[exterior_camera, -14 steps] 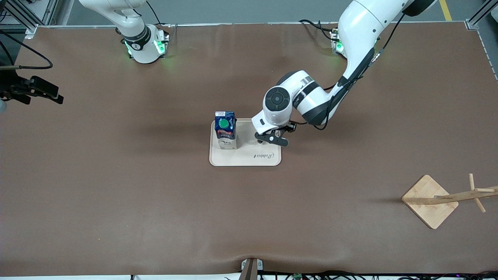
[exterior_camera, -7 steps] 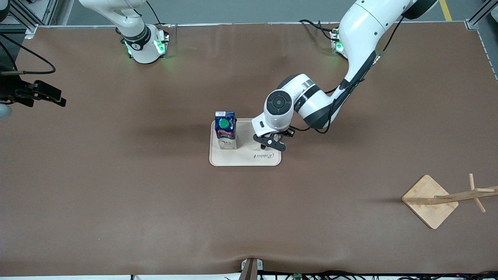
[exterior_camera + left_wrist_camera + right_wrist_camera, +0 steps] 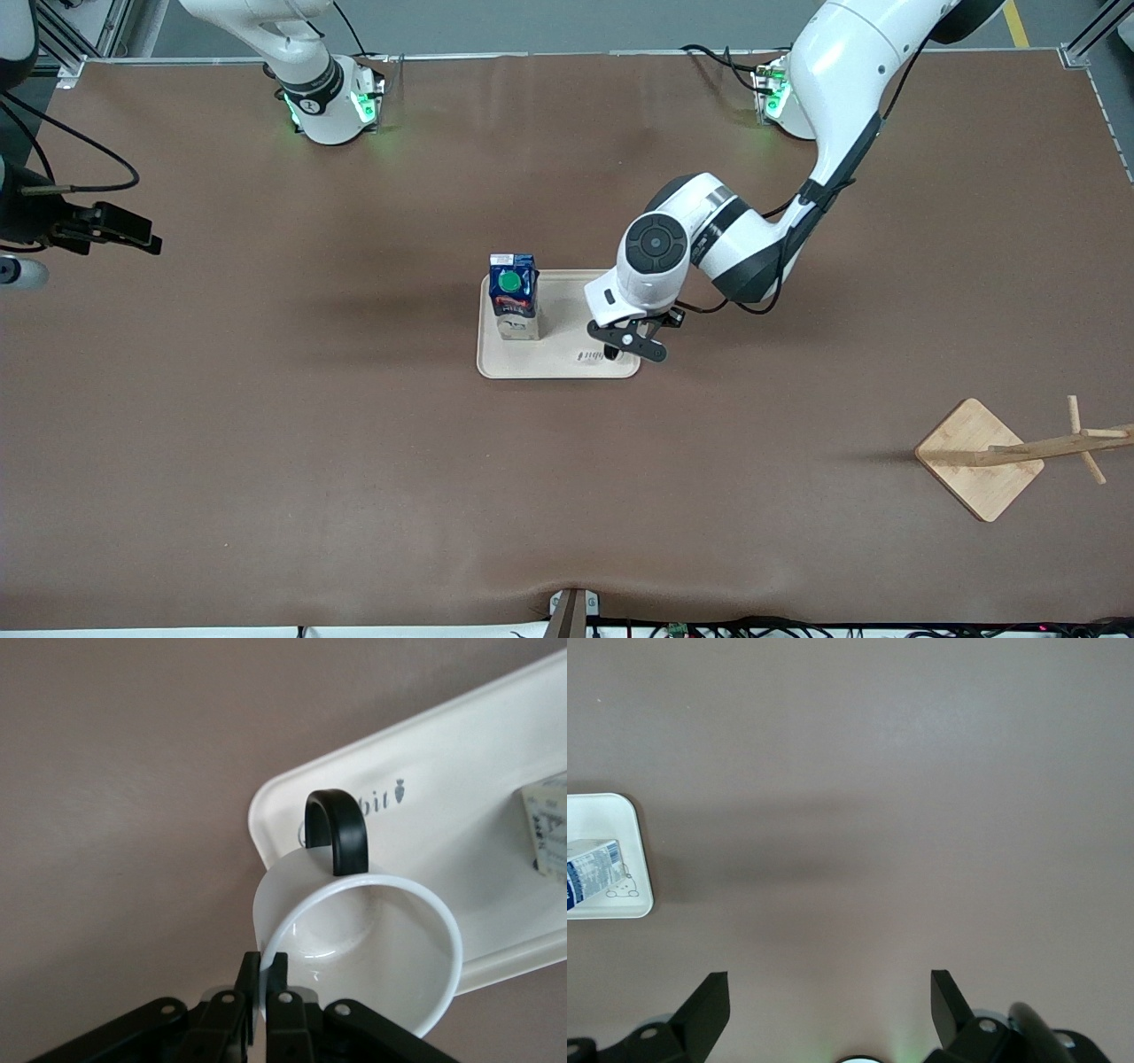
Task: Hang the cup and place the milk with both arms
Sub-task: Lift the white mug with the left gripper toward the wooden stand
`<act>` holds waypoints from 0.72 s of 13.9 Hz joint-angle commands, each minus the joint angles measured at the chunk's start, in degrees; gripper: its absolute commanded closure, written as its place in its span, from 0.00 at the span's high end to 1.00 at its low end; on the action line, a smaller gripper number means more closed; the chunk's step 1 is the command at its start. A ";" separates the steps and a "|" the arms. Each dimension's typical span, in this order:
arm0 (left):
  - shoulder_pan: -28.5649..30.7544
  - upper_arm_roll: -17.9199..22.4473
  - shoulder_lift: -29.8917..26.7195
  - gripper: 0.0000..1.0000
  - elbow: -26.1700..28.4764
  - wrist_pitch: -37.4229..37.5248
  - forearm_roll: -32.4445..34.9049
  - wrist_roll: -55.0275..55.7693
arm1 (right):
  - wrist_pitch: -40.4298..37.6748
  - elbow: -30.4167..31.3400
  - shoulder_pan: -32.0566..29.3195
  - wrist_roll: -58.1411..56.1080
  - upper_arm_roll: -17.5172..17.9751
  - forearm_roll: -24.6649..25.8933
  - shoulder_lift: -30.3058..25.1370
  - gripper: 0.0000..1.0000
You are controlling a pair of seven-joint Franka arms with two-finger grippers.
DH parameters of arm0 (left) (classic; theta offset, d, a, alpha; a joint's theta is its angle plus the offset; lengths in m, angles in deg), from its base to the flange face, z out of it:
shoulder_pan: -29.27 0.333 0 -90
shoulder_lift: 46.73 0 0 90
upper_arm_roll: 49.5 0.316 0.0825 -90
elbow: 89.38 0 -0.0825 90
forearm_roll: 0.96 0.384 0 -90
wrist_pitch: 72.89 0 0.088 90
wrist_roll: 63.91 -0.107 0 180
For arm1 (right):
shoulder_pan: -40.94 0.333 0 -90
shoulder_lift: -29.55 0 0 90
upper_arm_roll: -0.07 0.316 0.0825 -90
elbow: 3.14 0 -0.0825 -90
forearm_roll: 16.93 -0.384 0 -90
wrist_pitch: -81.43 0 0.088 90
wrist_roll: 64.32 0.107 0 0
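Left gripper [image 3: 263,979] now clamps the cup [image 3: 372,948], hidden in front view.

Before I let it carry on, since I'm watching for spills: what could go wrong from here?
1. The left pincer pinches only the thin rim of the cup, so the cup could tilt or slip during the carry.
2. The cup hangs over a corner of the tray, where the milk stands; a low swing might clip either.
3. The rack stands toward the left arm's end of the table, so the carry is fairly short.
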 commanded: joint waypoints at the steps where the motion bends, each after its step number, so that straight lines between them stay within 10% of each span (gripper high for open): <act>1: 1.77 0.66 -3.22 0.00 -3.89 6.31 0.32 0.95 | -0.50 -1.52 -1.37 -0.77 0.73 -0.16 1.54 1.00; 10: 17.85 0.22 -11.91 0.00 -5.67 9.15 -1.35 2.26 | -0.32 -1.61 -1.19 -0.51 0.81 -0.60 2.07 1.00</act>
